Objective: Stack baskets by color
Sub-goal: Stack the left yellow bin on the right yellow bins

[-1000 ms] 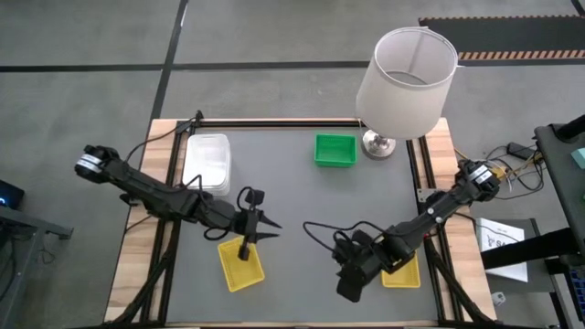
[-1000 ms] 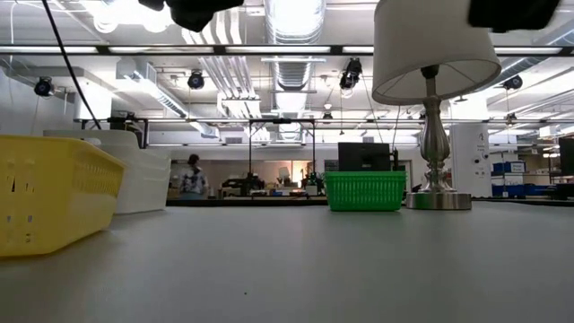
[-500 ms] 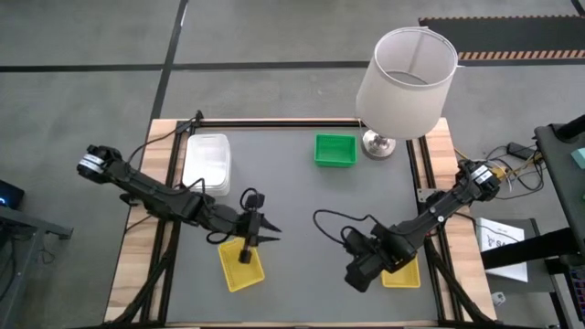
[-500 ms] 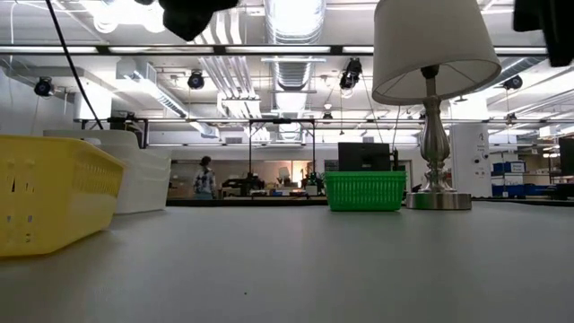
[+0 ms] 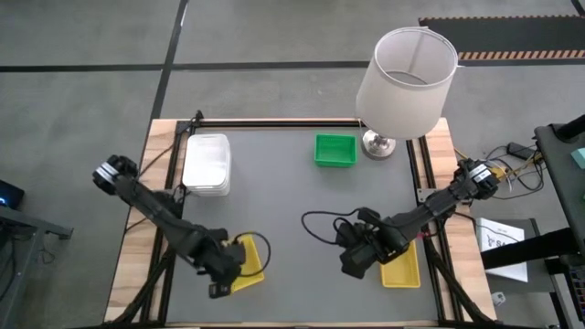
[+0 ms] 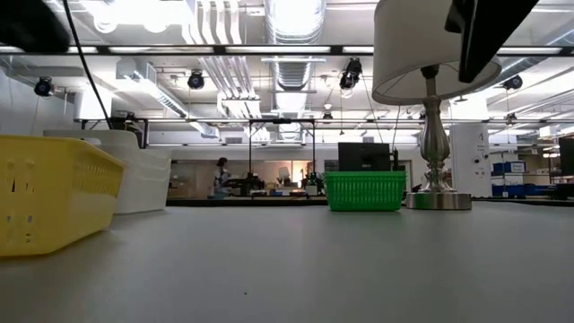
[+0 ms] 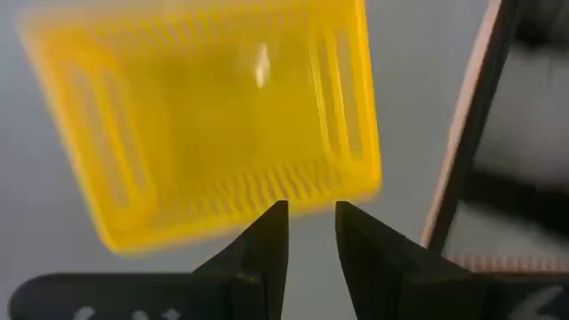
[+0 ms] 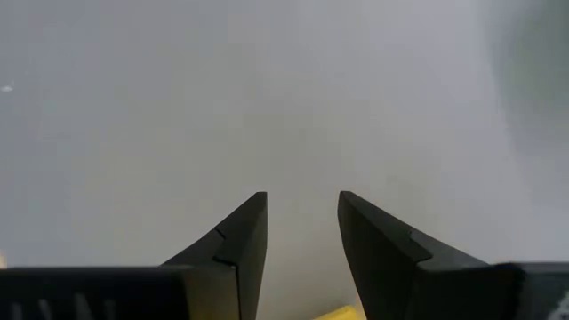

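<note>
Yellow basket (image 7: 209, 124) just beyond left gripper (image 7: 311, 213) fingertips (apart, empty)

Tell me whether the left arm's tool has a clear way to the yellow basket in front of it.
Probably yes. The left tool is open and empty, just short of the yellow basket's near rim, with nothing between them.

Bright even overhead light, ceiling-lamp glare, soft shadows, blurred wrist views

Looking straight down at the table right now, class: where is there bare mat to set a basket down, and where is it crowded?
Free: the middle of the mat, between the white baskets and the green basket.

Crowded: the near edge, where each claw sits by a yellow basket, left and right, and the lamp corner.
</note>
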`<state>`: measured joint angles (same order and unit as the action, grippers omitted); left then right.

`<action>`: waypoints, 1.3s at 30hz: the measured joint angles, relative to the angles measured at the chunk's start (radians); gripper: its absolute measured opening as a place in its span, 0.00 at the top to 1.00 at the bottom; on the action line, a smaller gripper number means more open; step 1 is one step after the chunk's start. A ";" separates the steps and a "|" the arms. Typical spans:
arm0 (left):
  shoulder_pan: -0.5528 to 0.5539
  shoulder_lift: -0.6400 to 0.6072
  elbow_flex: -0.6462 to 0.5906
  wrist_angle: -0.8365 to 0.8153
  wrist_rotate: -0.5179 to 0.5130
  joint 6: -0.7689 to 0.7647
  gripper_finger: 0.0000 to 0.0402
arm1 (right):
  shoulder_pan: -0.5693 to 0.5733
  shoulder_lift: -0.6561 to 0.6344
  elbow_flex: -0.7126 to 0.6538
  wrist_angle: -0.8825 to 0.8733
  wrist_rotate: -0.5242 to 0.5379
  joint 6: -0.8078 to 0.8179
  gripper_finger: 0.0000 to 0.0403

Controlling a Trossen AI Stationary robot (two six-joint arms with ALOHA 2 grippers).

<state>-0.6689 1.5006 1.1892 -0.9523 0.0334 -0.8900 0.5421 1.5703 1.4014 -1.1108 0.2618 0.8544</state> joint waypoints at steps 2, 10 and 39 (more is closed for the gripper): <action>-0.020 0.036 0.008 -0.036 0.070 0.041 0.80 | -0.008 0.000 0.000 0.000 0.002 -0.028 0.68; -0.114 0.121 0.006 -0.031 0.064 0.351 0.80 | -0.012 0.000 0.000 0.000 0.002 -0.052 0.66; -0.118 0.132 -0.092 0.102 -0.223 0.883 0.55 | 0.022 0.000 -0.021 0.032 0.044 -0.064 0.67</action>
<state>-0.7872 1.6329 1.0975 -0.8500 -0.1900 -0.0072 0.5637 1.5703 1.3799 -1.0793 0.3059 0.7909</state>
